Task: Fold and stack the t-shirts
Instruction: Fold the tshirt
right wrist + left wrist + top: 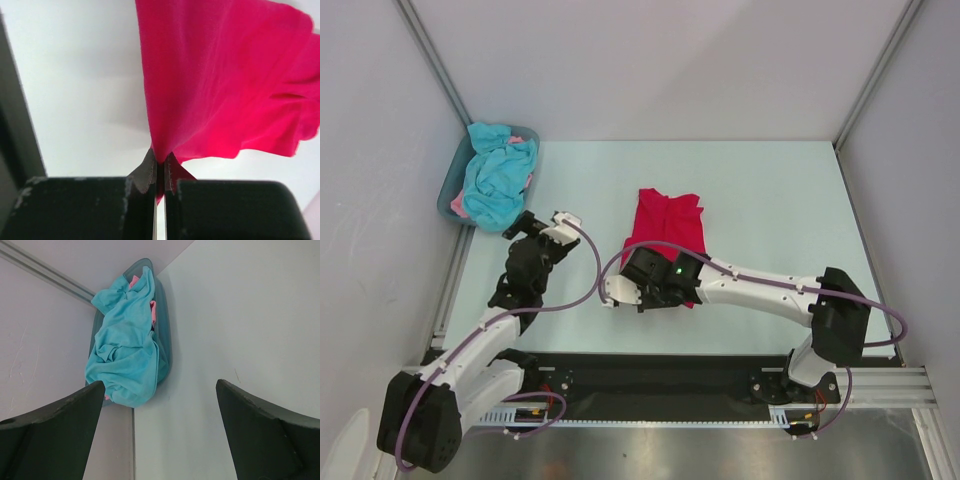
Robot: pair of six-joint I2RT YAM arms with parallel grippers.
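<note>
A crimson red t-shirt [667,222] lies bunched on the pale table [770,200] near the middle. My right gripper [161,159] is shut on a pinch of its near edge, and the red cloth [215,80] fans out away from the fingers. In the top view the right wrist covers the shirt's near end. A turquoise t-shirt [500,178] is heaped in the grey-blue tub [447,192] at the far left, with a bit of pink t-shirt [459,207] under it. My left gripper [527,228] hovers just short of the tub, open and holding nothing. Its wrist view shows the turquoise t-shirt [127,350] ahead of the left gripper [160,382].
The tub [165,342] sits against the left wall at the table's left edge, where a metal frame rail [455,270] runs. White walls close the back and both sides. A black base rail [660,385] spans the near edge.
</note>
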